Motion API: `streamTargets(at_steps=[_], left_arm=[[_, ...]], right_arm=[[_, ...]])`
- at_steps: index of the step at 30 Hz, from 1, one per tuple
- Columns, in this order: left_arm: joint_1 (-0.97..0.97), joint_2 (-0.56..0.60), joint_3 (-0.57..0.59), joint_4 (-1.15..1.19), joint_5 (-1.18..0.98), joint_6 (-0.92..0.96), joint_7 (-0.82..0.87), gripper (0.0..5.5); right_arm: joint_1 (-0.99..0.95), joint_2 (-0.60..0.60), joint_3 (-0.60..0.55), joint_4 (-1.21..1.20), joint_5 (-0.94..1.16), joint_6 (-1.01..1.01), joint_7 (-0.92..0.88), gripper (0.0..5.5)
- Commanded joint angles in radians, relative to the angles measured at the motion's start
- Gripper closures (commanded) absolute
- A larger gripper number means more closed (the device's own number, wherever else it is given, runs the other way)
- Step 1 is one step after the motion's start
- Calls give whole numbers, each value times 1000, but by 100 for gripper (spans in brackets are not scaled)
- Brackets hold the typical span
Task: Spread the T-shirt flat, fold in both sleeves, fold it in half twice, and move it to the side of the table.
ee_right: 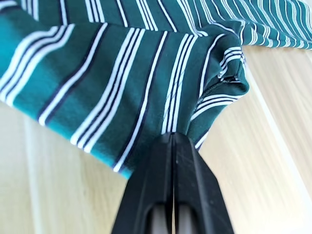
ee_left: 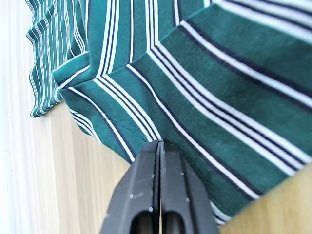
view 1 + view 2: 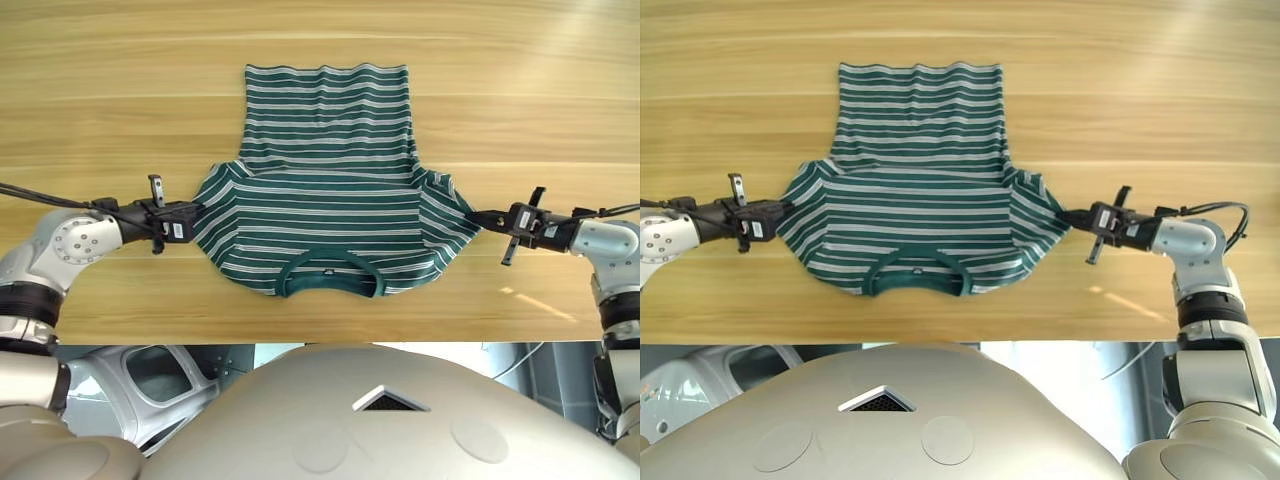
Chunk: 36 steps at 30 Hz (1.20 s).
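With the left gripper (image 3: 198, 212) and right gripper (image 3: 478, 217) each clenched on a thin edge of the shirt (image 3: 330, 180), uneven outward pull may slip one pinch and bunch the fabric.

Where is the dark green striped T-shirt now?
In both eye views the dark green striped T-shirt lies centred on the wooden table, collar nearest the robot, between the left gripper and right gripper, each pinching a sleeve.

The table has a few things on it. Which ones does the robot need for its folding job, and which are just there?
For the job:
- T-shirt, lying collar toward the robot
- left gripper, shut on one sleeve
- right gripper, shut on the other sleeve

Just there:
- table, the wooden top under the T-shirt
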Motion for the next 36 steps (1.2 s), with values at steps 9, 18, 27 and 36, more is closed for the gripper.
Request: streamTargets(at_steps=[9, 18, 27, 36], left_arm=[[145, 14, 1, -170, -313, -70, -174, 546], [100, 59, 174, -210, -308, 6, -129, 439], [403, 213, 311, -390, -419, 41, -235, 292], [350, 92, 264, -393, -146, 91, -121, 146]], right_arm=[[20, -3, -50, -49, 66, 15, 58, 550], [85, -12, -85, -171, 183, 51, 155, 550], [139, -17, -146, -241, 243, 84, 183, 550], [181, -8, -181, -299, 262, 101, 175, 550]])
